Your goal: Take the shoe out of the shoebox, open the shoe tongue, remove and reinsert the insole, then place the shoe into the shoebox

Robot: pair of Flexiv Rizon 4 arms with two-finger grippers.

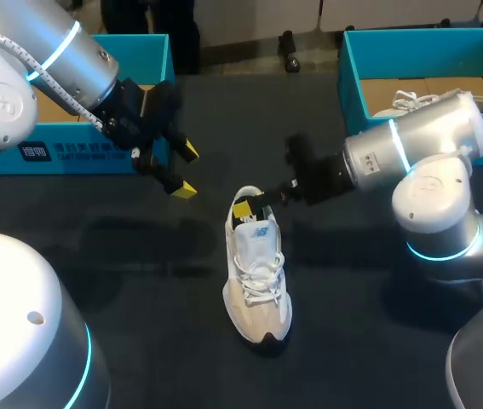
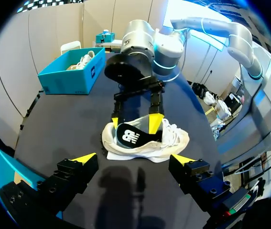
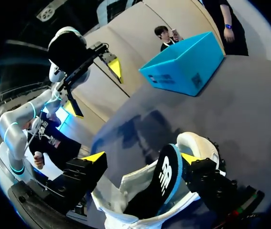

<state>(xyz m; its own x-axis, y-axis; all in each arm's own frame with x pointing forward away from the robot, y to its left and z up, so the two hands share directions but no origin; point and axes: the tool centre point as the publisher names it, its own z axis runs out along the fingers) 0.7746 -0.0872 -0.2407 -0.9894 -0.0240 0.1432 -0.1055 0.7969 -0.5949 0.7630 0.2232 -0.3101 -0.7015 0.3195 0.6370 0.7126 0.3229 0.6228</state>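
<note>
- Currently you have two shoes in sight. One white shoe (image 1: 258, 285) stands on its sole near the middle of the dark table (image 1: 96, 256), well apart from both boxes. Its heel opening points toward the far edge and its dark-tipped toe toward the near edge.
- A second shoe (image 1: 405, 102), also white, lies inside the right shoebox (image 1: 352, 81).
- You can count two blue shoeboxes, one at each far corner. The left shoebox (image 1: 152, 94) sits just behind your left arm, and its brown floor shows.
- Your right gripper (image 1: 254, 203) is down at the shoe's heel opening with its two fingers spread, pinching nothing.
- Seen from the right wrist, a dark flap (image 3: 168, 175) with a white logo and a blue edge stands upright between those fingers. It lies close against one finger and well clear of the other. It is the insole, not the tongue.
- Your left gripper (image 1: 186, 170) hangs above the table beside the left shoebox, apart from the shoe. Its two fingers are wide apart and hold nothing.
- From the left wrist you see the shoe straight ahead of those open fingers, with the right gripper's two yellow tips at its collar.
- All four yellow tips are visible.
</note>
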